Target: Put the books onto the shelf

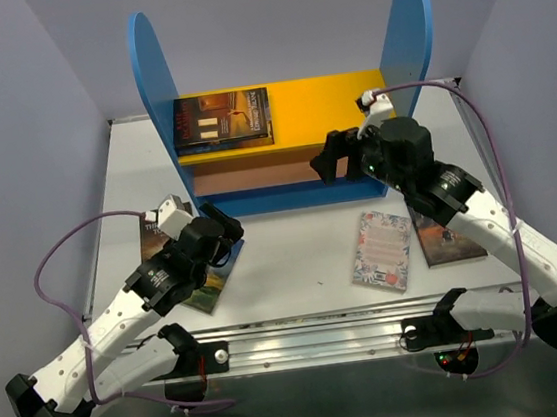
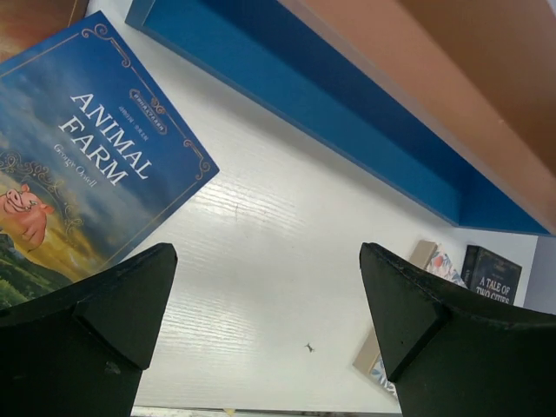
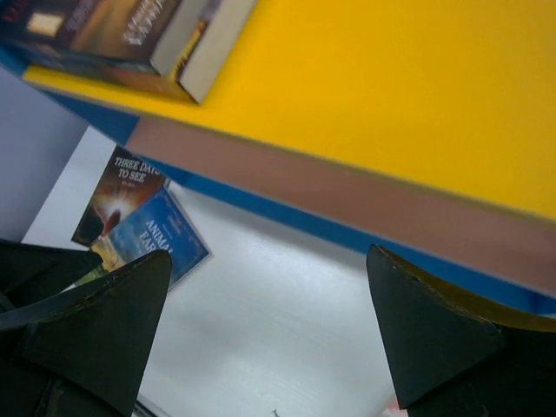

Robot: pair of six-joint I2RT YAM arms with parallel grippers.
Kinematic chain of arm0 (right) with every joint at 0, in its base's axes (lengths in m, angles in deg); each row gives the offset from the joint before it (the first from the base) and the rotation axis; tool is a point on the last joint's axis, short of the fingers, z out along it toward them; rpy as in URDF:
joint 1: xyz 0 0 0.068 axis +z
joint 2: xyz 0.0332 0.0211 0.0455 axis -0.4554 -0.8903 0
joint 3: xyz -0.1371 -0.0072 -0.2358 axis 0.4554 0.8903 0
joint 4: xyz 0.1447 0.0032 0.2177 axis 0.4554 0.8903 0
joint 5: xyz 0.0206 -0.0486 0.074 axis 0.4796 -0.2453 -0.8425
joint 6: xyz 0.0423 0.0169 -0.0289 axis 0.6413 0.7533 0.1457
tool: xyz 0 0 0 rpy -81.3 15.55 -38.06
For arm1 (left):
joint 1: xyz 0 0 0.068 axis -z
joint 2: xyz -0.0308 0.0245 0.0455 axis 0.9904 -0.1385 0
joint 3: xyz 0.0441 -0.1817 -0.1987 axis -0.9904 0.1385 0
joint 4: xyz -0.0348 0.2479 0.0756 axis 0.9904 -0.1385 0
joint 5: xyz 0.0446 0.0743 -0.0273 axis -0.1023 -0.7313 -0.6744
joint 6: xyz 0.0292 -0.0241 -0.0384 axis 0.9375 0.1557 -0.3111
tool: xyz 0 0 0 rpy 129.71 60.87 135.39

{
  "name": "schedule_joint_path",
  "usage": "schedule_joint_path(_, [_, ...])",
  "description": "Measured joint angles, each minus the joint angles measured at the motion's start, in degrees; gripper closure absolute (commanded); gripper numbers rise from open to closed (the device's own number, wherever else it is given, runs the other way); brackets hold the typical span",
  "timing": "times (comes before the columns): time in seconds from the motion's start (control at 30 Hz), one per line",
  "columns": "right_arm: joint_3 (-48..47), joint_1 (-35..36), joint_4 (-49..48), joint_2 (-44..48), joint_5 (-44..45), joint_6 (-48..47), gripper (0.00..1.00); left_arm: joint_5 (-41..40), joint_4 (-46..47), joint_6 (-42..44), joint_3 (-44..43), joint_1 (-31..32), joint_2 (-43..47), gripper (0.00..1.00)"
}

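The shelf [image 1: 327, 102] stands at the back, with blue side panels, a yellow top board [image 3: 391, 87], a brown lower board and a blue base [image 2: 347, 130]. A stack of dark books [image 1: 221, 120] lies on the yellow board's left end. My right gripper [image 1: 342, 166] hangs open and empty in front of the shelf [image 3: 269, 261]. My left gripper [image 1: 229, 234] is open and empty above the table [image 2: 268, 261], beside the Animal Farm book [image 2: 87, 165]. A Three Days to See book [image 3: 122, 187] lies partly under it. A floral book [image 1: 381, 249] and a dark book [image 1: 448, 239] lie at the right.
Purple-grey walls close in the table on the left, back and right. A metal rail [image 1: 323, 329] runs along the near edge between the arm bases. The right forearm crosses over the dark book. Bare white tabletop [image 1: 302, 241] lies between the two groups of books.
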Motion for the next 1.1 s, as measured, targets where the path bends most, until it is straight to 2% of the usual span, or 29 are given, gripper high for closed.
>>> schedule_joint_path(0.17, [11.6,0.0,0.8,5.0,-0.3,6.0,0.0,2.3,2.8,0.2,3.7,-0.4,-0.1,0.01])
schedule_joint_path(0.27, [16.8,0.0,3.8,5.9,1.0,9.7,0.0,5.8,9.7,1.5,7.0,-0.5,-1.7,0.01])
schedule_joint_path(0.4, [23.2,-0.5,9.4,8.9,7.1,15.5,0.0,13.2,20.2,4.2,9.0,-0.6,-8.3,0.01])
schedule_joint_path(0.5, [28.1,-5.8,10.8,9.6,7.0,19.3,0.0,18.3,27.2,6.1,8.7,-0.6,-15.0,0.01])
schedule_joint_path(0.63, [34.1,-17.2,12.1,7.5,6.3,22.5,0.0,23.5,33.0,8.6,4.7,1.6,-26.3,0.01])
schedule_joint_path(0.77, [37.5,-22.6,13.4,9.6,4.6,23.4,0.0,29.9,39.3,11.0,-2.4,5.6,-38.0,0.03])
schedule_joint_path(1.1, [45.1,-28.1,12.1,10.5,-1.7,25.3,0.0,38.8,46.3,13.3,-12.9,10.0,-53.5,0.1])
